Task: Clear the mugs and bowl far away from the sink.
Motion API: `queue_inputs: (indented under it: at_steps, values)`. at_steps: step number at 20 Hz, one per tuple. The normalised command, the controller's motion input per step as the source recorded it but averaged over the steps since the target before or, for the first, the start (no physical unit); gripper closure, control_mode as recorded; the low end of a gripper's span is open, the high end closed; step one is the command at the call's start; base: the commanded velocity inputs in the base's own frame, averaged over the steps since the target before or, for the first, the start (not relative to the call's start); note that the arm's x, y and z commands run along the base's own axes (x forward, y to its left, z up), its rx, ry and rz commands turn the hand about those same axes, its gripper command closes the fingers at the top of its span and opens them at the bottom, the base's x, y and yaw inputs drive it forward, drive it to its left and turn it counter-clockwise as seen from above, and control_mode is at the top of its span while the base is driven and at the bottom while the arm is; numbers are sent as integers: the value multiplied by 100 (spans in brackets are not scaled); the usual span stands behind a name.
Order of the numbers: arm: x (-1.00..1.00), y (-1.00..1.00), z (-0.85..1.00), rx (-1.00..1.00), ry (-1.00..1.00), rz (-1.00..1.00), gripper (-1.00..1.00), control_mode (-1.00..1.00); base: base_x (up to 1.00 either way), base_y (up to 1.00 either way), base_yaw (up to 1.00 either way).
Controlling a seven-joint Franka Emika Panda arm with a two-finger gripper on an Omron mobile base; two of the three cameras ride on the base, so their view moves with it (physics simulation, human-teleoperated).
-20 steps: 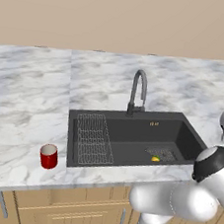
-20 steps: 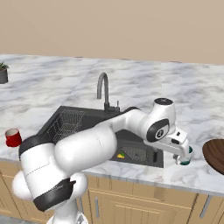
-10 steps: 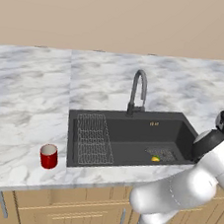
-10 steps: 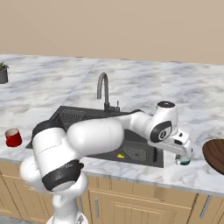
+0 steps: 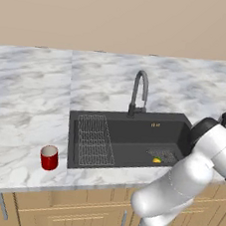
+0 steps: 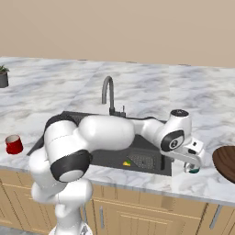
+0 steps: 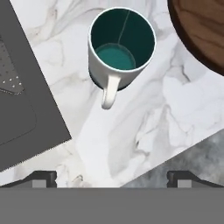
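Pincer (image 7: 112, 177) released, above white mug (image 7: 119, 50) between sink (image 7: 22, 96) and bowl (image 7: 199, 28).

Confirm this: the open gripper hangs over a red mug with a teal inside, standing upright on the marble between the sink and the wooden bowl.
Not quite: the mug under the open gripper is white outside, as the hand view shows. It does have a teal inside and stands upright on the marble between the sink and the wooden bowl.

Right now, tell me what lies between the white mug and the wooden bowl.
Nothing: in the hand view, bare marble counter separates the white mug from the wooden bowl. They stand close but apart. The open gripper hovers above.
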Motion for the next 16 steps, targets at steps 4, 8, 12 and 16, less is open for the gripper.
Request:
queue_inputs:
  at_steps: [4, 8, 12, 16]
  values:
    - [25, -7, -20, 0, 0, 0, -100, -100, 0, 0, 0]
    - [29, 0, -19, 0, 0, 0, -100, -100, 0, 0, 0]
    - [24, -1, -13, 0, 0, 0, -100, -100, 0, 0, 0]
    - [13, -16, -16, 0, 0, 0, -100, -100, 0, 0, 0]
